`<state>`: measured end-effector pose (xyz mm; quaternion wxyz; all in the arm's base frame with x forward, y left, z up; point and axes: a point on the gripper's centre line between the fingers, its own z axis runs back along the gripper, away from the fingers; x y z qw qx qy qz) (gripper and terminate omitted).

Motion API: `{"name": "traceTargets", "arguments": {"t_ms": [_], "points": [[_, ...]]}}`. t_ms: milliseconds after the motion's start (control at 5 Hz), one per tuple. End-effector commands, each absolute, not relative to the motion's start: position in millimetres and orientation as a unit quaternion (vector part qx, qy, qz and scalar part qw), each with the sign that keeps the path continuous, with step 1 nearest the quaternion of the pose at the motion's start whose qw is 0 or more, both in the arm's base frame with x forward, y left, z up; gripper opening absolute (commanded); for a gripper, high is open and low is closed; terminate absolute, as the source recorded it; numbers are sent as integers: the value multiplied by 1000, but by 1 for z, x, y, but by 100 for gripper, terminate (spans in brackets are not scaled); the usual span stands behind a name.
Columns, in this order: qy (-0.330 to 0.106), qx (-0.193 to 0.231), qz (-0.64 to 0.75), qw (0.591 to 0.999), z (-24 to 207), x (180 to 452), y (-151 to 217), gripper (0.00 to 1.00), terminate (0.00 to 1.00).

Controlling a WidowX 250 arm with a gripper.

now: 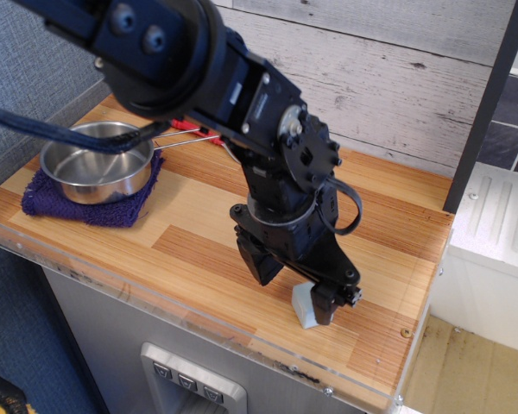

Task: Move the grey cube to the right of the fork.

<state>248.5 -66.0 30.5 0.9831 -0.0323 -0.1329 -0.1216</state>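
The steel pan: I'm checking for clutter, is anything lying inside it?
No, the steel pan shows only its bare shiny bottom as it sits on the purple cloth.

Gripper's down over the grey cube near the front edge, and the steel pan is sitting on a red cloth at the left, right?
Not quite. The cloth under the steel pan is dark purple-blue, not red; the observation.image view shows it. The red thing is the fork handle behind the pan. The rest holds: the gripper is down over the grey cube near the front edge.

shiny steel pan [97,163] on purple cloth [86,203]; matte grey cube [304,305]; wood-grain counter [190,226]
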Motion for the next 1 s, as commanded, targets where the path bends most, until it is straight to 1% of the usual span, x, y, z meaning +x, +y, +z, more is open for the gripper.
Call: {"name": "traceTargets", "arguments": {"t_ms": [0,200,400,800], "points": [[-131,-17,-135,982,18,248,-59,100,0],[-143,-31,-138,980,17,252,-60,100,0],[-152,-42,-133,978,17,253,-58,0,0],[-155,-41,-129,979,21,251,-53,0,0]]}}
